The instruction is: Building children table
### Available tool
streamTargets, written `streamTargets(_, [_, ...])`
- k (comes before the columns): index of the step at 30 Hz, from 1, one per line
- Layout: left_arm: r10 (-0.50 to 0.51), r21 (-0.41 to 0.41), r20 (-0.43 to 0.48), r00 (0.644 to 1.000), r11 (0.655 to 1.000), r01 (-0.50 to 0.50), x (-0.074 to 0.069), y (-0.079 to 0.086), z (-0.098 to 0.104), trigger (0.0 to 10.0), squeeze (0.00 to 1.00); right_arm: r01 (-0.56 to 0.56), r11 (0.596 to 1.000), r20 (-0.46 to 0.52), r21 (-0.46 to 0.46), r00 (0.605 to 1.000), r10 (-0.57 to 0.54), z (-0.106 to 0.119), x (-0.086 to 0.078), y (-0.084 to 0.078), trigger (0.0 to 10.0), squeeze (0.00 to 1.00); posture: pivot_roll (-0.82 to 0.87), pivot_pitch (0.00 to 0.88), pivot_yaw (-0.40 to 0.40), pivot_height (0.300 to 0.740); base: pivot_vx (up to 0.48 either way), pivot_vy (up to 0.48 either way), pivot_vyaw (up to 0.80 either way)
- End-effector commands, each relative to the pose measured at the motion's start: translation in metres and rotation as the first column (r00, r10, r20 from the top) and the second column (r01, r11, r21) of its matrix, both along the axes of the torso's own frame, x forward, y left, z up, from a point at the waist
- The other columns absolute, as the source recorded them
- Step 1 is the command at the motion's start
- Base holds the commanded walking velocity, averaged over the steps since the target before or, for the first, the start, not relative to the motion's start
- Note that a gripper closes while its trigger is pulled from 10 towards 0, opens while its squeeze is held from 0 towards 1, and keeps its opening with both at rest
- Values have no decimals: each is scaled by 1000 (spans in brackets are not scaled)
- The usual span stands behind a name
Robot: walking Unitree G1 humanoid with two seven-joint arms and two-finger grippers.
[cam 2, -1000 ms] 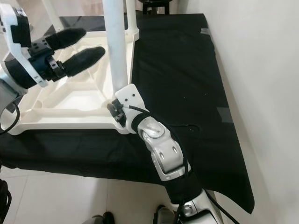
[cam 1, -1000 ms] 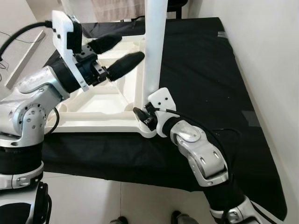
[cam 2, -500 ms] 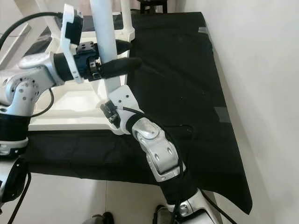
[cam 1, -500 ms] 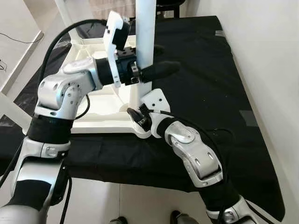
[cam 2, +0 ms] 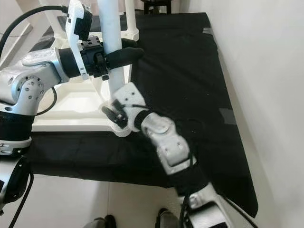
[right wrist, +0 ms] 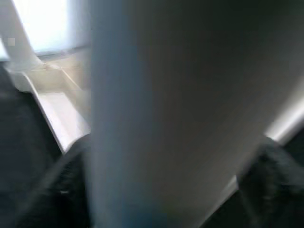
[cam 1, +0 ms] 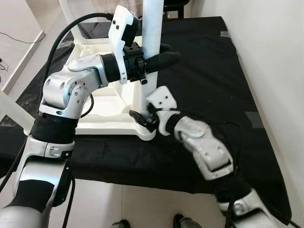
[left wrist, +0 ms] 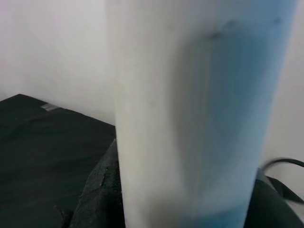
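Note:
A white children's table (cam 1: 102, 127) lies upside down on a black-covered surface. One white table leg (cam 1: 153, 28) stands upright at its near right corner. My left gripper (cam 1: 172, 52) holds this leg at mid height, one black finger in front of it and one behind. The left wrist view has the leg (left wrist: 190, 109) pressed close between the fingers. My right gripper (cam 1: 138, 116) sits at the foot of the leg, at the corner socket, and its short visible fingertips wrap the base. In the right wrist view the leg (right wrist: 171, 109) is close up between dark finger shapes.
The black cover (cam 1: 209, 71) stretches to the right, up to a white wall (cam 1: 278, 71). Another white leg (cam 1: 66, 14) rises at the table's far left corner, and the near left leg (cam 1: 14, 109) slants at the left edge. Pale floor tiles (cam 1: 142, 204) lie below the front edge.
My left gripper swung right from over the upturned table and shut around the leg. The right forearm has shifted and is blurred, while its gripper stays at the leg's base.

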State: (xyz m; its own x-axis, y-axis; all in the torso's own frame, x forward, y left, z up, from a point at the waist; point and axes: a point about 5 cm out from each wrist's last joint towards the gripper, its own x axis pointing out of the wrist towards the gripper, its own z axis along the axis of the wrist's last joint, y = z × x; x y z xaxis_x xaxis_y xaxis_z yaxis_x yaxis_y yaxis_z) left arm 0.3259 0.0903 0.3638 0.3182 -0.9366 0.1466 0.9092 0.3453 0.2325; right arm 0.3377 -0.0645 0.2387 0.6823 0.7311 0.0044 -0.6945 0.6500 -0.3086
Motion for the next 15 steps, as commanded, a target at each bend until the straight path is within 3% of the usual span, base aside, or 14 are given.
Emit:
streamTargets(1, [-34,-17,55,998,999,35,-9,-1,11,0,0,-80,996,54,40,996,77,15,1,-2,10000,1000,-6,194,24,740,0,0,0])
streamTargets(4, [-38,-22,60,997,999,39,-11,-2,11,0,0,-214,976,75,22,974,212,25,2,-8,10000,1000,-2,186,13,740,0,0,0])
streamTargets(5, [-39,-24,63,997,999,40,-11,-2,10,0,0,-276,961,69,22,959,274,29,4,-10,10000,267,-2,184,11,740,0,0,0])
streamTargets(8, [-38,-26,65,997,999,40,-12,-3,10,0,0,-330,943,60,28,943,328,33,5,-11,10000,267,-1,182,10,740,0,0,0])
streamTargets(9, [-39,-27,67,997,999,41,-13,-3,10,0,0,-394,919,47,34,919,392,35,7,-9,10000,0,4,181,7,740,0,0,0])
streamTargets(12, [-39,-28,68,997,999,41,-13,-3,11,0,0,-445,895,39,35,895,444,38,9,-8,10000,0,7,178,6,740,0,0,0])
streamTargets(13, [-41,-27,72,997,999,43,-15,-4,11,0,0,-531,847,12,14,847,531,39,13,-5,10000,0,9,178,5,740,0,0,0])
streamTargets(15, [-42,-26,74,996,999,44,-16,-4,11,0,0,-561,828,-5,-11,828,561,37,15,-3,10000,0,14,176,1,740,0,0,0])
